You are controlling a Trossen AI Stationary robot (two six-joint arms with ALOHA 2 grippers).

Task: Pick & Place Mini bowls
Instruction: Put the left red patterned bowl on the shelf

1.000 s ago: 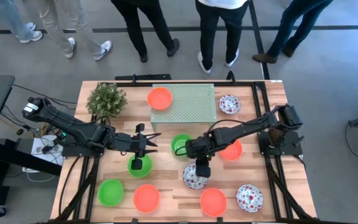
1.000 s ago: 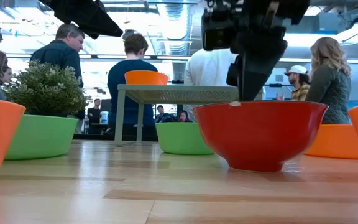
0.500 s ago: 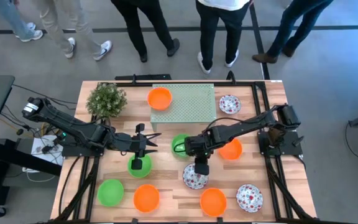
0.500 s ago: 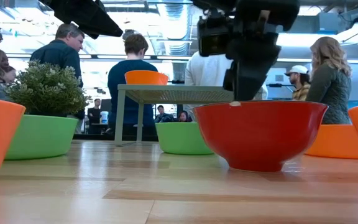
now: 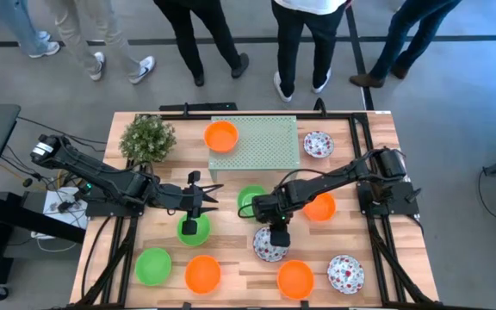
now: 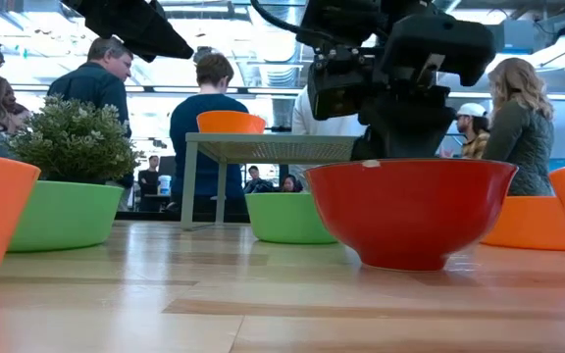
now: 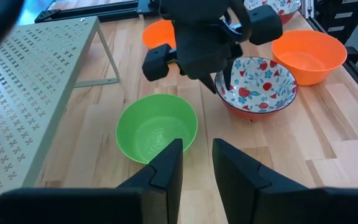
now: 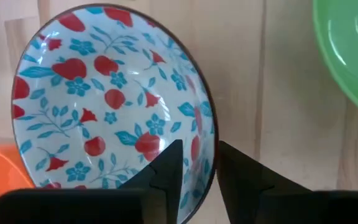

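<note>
The right gripper's (image 8: 194, 163) jaws straddle the far rim of the floral bowl (image 8: 107, 99) at mid-bench, parted and not yet clamped. Lower them until one jaw is inside and one outside, close firmly, then lift straight up. The left gripper's (image 7: 196, 157) jaws hang parted and empty over the green bowl (image 7: 157, 127).

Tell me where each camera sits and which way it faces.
High: above, straight down on the table; both arms show.
Low: tabletop level, facing the room; red bowl behind two orange ones, right arm above it.
Left wrist: past the left gripper at a green bowl.
Right wrist: right gripper straddles the floral bowl rim.
Shared: that floral bowl appears in both wrist views.
</note>
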